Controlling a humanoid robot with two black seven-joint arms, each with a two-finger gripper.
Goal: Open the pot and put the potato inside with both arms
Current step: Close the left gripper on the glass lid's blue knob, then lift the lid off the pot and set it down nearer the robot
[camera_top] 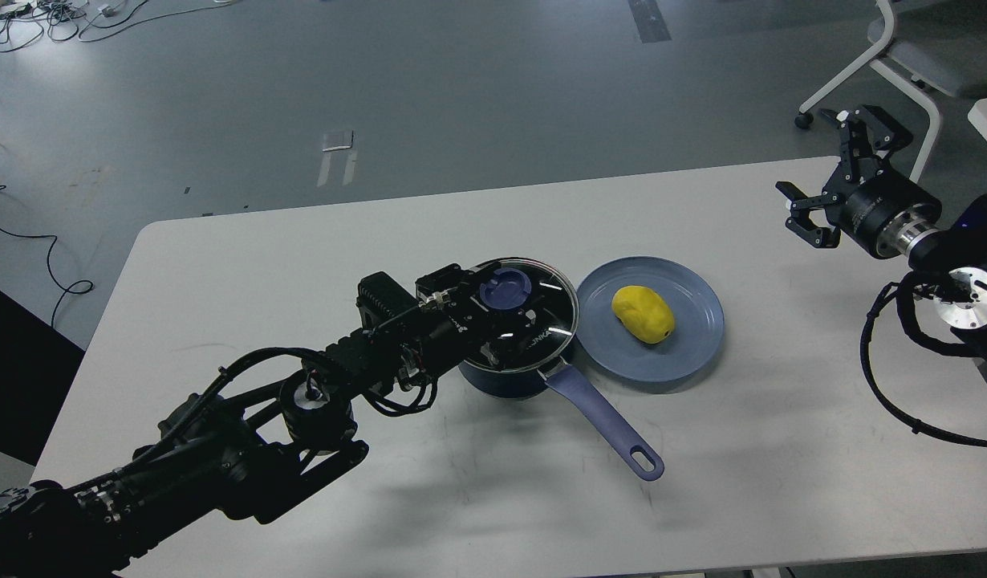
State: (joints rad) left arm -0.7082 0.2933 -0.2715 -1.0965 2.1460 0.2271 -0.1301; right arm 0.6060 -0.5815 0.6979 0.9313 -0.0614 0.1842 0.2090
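blk arms [221,433], silver joints, looped cables

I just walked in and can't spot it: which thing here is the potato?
Find the white table, then the blue plate right of the pot. The potato lies on that plate: a small yellow oval lump, the only bright thing there.

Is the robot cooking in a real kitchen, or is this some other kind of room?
Probably a lab or office, not a kitchen. The pot sits on a plain white table, loose cables lie on the grey floor, and a wheeled chair stands nearby.
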